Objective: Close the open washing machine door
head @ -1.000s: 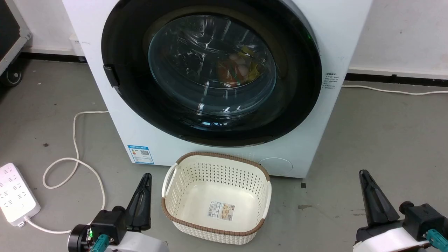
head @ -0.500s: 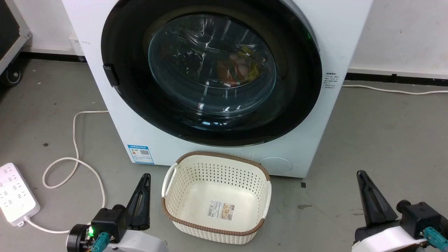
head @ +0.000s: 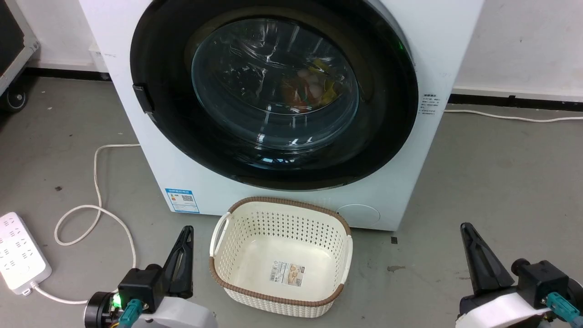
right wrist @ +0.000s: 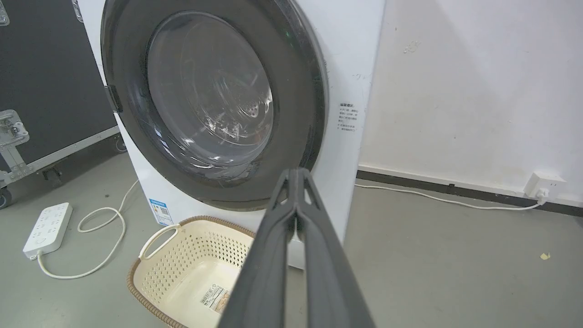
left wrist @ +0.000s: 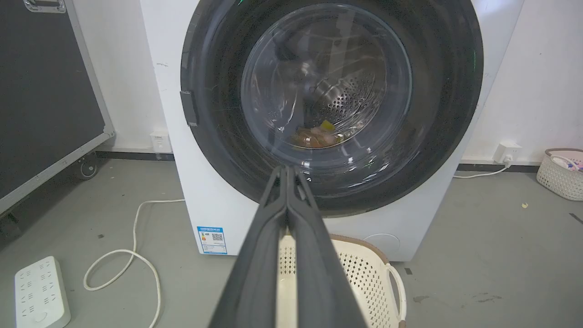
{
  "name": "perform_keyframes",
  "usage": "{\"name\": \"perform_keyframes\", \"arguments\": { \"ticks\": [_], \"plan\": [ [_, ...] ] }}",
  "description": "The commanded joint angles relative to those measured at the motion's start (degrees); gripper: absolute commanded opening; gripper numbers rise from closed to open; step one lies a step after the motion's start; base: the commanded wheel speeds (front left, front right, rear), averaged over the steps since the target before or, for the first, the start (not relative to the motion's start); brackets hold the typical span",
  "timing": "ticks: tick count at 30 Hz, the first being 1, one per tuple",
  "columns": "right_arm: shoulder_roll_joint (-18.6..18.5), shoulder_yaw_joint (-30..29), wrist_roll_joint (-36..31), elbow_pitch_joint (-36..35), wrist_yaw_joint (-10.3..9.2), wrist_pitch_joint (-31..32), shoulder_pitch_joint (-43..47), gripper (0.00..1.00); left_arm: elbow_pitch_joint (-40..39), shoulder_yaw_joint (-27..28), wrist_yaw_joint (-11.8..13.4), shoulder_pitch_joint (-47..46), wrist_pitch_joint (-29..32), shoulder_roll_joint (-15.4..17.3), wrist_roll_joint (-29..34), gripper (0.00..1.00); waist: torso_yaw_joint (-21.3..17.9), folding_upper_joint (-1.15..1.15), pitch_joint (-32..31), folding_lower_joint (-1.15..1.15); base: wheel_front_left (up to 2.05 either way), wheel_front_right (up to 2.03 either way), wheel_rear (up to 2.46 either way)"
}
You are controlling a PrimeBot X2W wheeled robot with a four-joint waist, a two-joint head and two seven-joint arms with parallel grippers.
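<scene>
The white washing machine (head: 410, 54) (left wrist: 200, 200) (right wrist: 350, 59) stands ahead. Its round door (head: 391, 118) (left wrist: 214, 136) (right wrist: 300, 105), glossy black rim around a clear glass bowl, lies flat against the machine's front. Coloured laundry shows through the glass. A blue label sticker (head: 182, 201) sits on the lower left of the front. My left gripper (head: 186, 230) (left wrist: 287, 169) is shut and empty, low near the floor, left of the basket. My right gripper (head: 464, 226) (right wrist: 296, 172) is shut and empty too, low at the right, well clear of the machine.
A cream perforated basket (head: 227, 273) (right wrist: 150, 278) with a brown rim sits on the floor before the washer, between my grippers. A white power strip (head: 18, 257) and its looping cable (head: 98, 182) lie at the left. A black wheeled case (left wrist: 41, 91) stands far left.
Both grippers have slipped slightly lower and leftward in the head view. The door stays flat against the machine.
</scene>
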Motion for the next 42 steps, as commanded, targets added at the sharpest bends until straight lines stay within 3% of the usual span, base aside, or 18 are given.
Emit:
{"name": "perform_keyframes", "arguments": {
  "ticks": [1, 42],
  "plan": [
    [0.1, 0.1, -0.5, -0.4, -0.01, 0.4, -0.2, 0.00, -0.4, 0.2, 0.3, -0.1, 0.4, 0.0, 0.5, 0.00, 0.0, 0.00, 0.0, 0.00, 0.00, 0.00, 0.00],
    [0.2, 1.4, -1.6, -1.8, -0.03, 5.2, -0.4, 0.00, -1.9, 1.1, 2.2, -0.2, 5.2, 0.0, 2.5, 0.00, -0.4, 0.00, 0.3, 0.00, 0.00, 0.00, 0.00]
  ]
}}
